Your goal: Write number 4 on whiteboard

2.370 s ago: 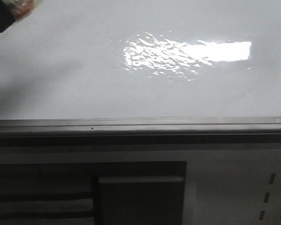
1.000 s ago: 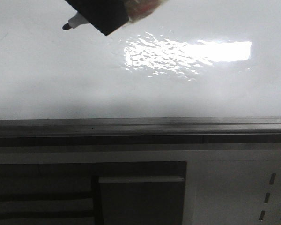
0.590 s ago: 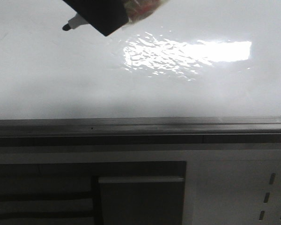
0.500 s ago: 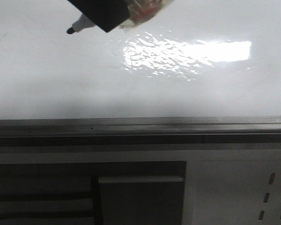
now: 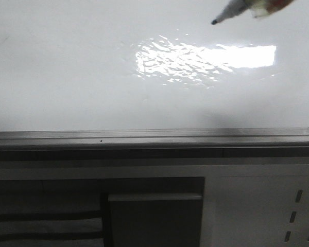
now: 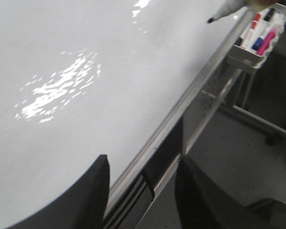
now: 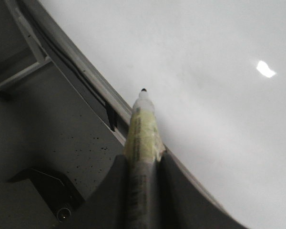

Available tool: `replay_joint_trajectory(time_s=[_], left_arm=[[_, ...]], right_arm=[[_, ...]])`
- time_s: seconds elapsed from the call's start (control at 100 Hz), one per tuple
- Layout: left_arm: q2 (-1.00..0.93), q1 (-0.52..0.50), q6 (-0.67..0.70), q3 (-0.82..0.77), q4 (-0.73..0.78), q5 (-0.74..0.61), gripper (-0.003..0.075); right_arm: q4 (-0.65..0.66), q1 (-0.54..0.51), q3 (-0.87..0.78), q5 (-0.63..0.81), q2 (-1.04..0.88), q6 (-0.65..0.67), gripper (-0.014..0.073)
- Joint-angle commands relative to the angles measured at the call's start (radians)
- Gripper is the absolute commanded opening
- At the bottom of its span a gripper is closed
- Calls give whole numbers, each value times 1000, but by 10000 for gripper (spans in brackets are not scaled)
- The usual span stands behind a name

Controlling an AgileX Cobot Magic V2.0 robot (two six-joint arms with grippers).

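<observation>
The whiteboard (image 5: pixel 92 82) is bare: no stroke of the number 4 shows anywhere on its glossy face in any view, so the writing is judged not yet begun. The right gripper (image 7: pixel 142 160) has its fingers (image 7: pixel 115 186) closed tight on a marker (image 7: pixel 142 129) wrapped in yellowish tape, the dark nib pointing out ahead over the board. In the front view the marker enters from the upper right with its tip just above the bright reflection (image 5: pixel 206 55); whether the nib touches the surface or sits slightly off it cannot be told from these pictures. That uncertainty is the main risk: if the tip is brought in too lightly, the strokes will skip or leave nothing; if pressed too hard, the marker could slide back between the fingers or the nib could drag and smear. The glare may also hide a thin line from the camera. The left gripper (image 6: pixel 142 191) has its fingers spread apart and holds nothing, sitting near the grey edge rail (image 6: pixel 181 114), well away from the marker. A tray of spare markers (image 6: pixel 257 38) hangs off the rail's far end, close to the marker, and a wide sweep could clip it.
</observation>
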State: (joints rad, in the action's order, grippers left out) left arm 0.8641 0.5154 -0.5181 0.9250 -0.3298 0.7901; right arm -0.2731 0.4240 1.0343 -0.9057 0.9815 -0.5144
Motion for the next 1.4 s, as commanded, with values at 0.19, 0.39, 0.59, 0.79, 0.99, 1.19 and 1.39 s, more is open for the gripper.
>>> replay_joint_trajectory(time_s=[0.19,0.39,0.59,0.79,0.99,1.19,1.39], left_arm=[[-190,-113,44,-188,-70,-260,302],[-189,-113,44,-199,-70,-278,302],[-184,-113,44,-199,-70,-278,302],[-184,-113,44,-199,-70,-278,302],[-184,-113,44,-199,-70,-278,302],[-184,-113,44,-199,-70,-293,302],[-184,-113,44,-199,-70,-309,302]], right_arm=[[-47,-13,-72,76,-49,65,-53],[-143,-13,-60,131,-32,65,-53],[-121,-15,78,-29,77,65,-53],[-180,-13,115,90,118,74,-53],[-217,-13,51,257,144,74,-53],[-214,-13,53,319,226,74,-53],[-209,-9,53,318,335,74,-53]])
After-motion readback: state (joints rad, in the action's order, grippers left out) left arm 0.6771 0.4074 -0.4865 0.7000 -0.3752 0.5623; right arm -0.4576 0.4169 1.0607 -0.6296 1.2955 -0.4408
